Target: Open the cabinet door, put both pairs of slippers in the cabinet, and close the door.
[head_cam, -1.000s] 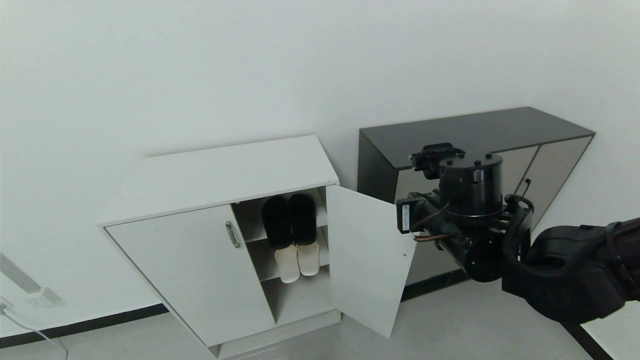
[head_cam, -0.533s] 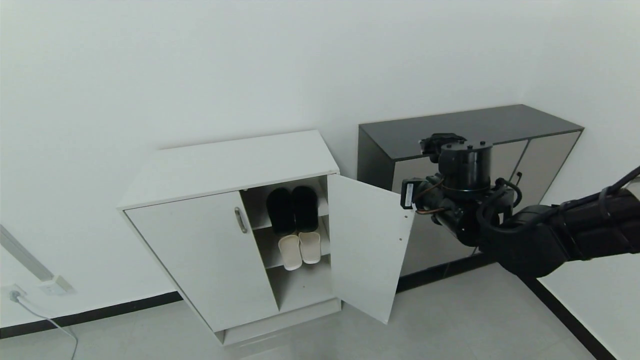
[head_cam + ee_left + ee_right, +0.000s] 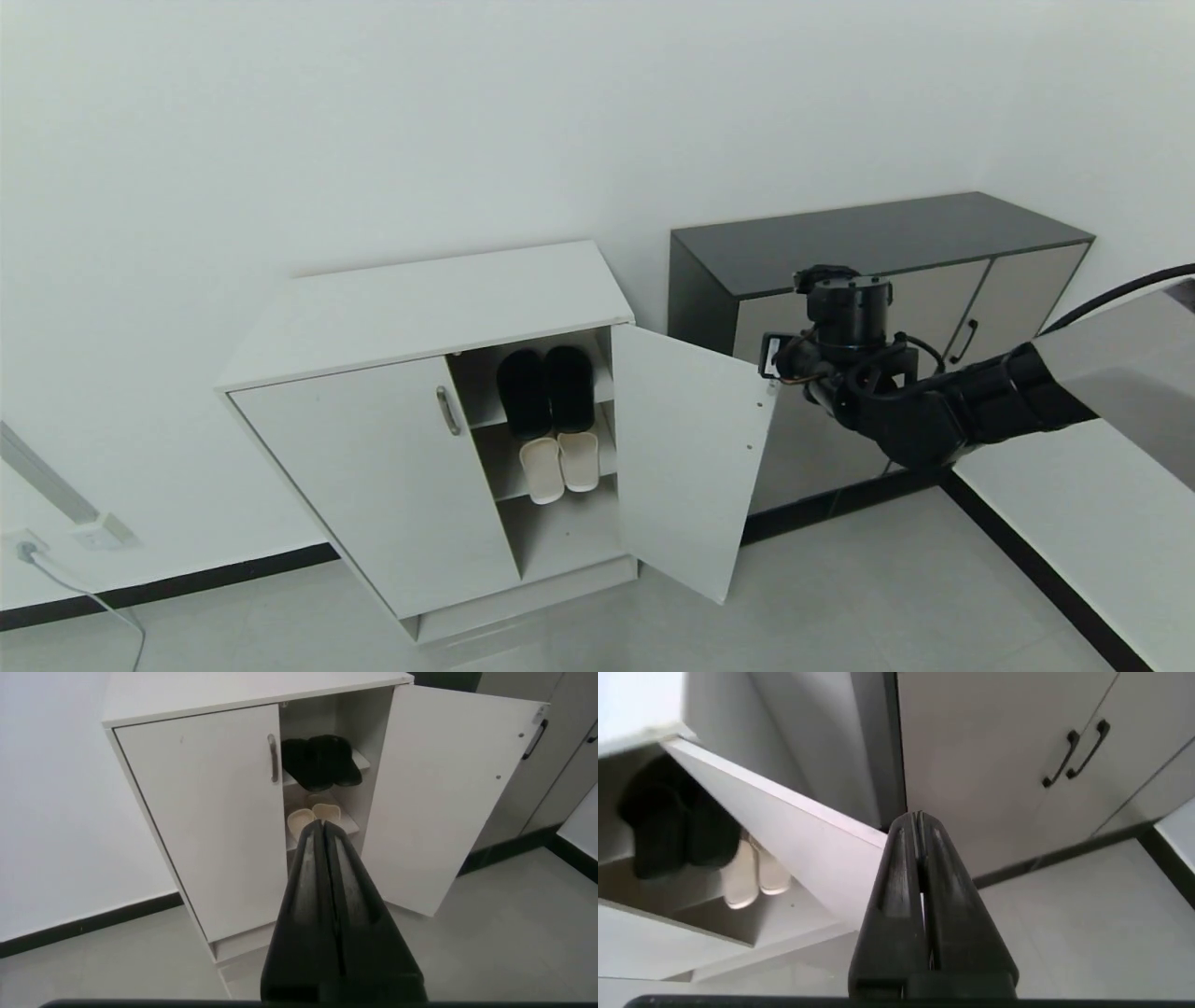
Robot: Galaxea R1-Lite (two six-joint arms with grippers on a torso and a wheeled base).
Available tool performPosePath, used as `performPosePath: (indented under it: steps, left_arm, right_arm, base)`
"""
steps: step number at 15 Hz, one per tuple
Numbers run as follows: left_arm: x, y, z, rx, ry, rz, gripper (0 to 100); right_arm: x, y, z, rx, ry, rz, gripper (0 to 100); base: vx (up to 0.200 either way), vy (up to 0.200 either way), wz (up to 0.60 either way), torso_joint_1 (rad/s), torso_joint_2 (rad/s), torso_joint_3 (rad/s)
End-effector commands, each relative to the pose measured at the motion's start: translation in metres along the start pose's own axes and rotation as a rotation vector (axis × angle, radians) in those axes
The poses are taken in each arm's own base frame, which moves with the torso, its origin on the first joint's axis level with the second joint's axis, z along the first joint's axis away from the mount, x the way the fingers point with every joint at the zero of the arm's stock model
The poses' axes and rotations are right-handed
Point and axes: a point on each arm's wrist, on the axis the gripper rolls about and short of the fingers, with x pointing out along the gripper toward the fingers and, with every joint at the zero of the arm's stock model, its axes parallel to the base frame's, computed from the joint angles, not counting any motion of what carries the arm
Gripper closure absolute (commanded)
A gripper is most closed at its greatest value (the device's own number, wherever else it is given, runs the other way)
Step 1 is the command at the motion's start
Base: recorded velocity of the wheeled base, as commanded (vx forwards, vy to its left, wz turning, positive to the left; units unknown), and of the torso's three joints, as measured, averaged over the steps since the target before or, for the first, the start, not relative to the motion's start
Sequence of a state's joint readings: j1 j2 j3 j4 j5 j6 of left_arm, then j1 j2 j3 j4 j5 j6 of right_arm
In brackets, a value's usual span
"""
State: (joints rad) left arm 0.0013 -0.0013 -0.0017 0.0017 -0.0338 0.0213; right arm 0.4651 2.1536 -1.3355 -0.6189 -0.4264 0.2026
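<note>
both pairs are shelved, so i judge closing to be the step in hand. the black slippers (image 3: pixel 546 392) lie on the cabinet's (image 3: pixel 420 308) upper shelf and the white slippers (image 3: pixel 560 464) on the shelf below. each pair lies side by side, long axes running front to back. the door (image 3: pixel 686 467) stands wide open. the right claw (image 3: pixel 920 821), fingers pressed together and holding nothing, is near the door's free edge. the next move calls for a push on the door's outer face. the left claw (image 3: pixel 322 826) is likewise closed up and empty.

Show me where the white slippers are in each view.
Head view: white slippers in the cabinet, left of the open door.
Left wrist view: white slippers in the cabinet, by the open door.
Right wrist view: white slippers beside the open door.
Shared landmark: the open door.
</note>
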Motion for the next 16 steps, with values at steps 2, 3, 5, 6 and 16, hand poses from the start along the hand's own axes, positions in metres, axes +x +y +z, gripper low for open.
performPosePath:
  steps: [2,3,5,6,16]
  left_arm:
    - [0.000,0.000,0.000,0.000,0.001,0.000,100]
    - [0.000,0.000,0.000,0.000,0.001,0.000,100]
    - [0.000,0.000,0.000,0.000,0.001,0.002,100]
    - [0.000,0.000,0.000,0.000,0.001,0.002,100]
    - [0.000,0.000,0.000,0.000,0.001,0.002,100]
  right_arm:
    - [0.020,-0.005,-0.019,-0.012,0.032,-0.027,100]
    - [0.023,-0.006,-0.023,-0.015,0.039,-0.031,100]
    - [0.027,-0.008,-0.025,-0.014,0.040,-0.036,100]
    - [0.028,-0.009,-0.026,-0.013,0.042,-0.040,100]
    - [0.036,-0.009,-0.040,-0.026,0.068,-0.046,100]
  base:
    - [0.000,0.000,0.00,0.000,0.00,0.000]
    - [0.000,0.000,0.00,0.000,0.00,0.000]
    - [0.000,0.000,0.00,0.000,0.00,0.000]
    - [0.000,0.000,0.00,0.000,0.00,0.000]
    - [0.000,0.000,0.00,0.000,0.00,0.000]
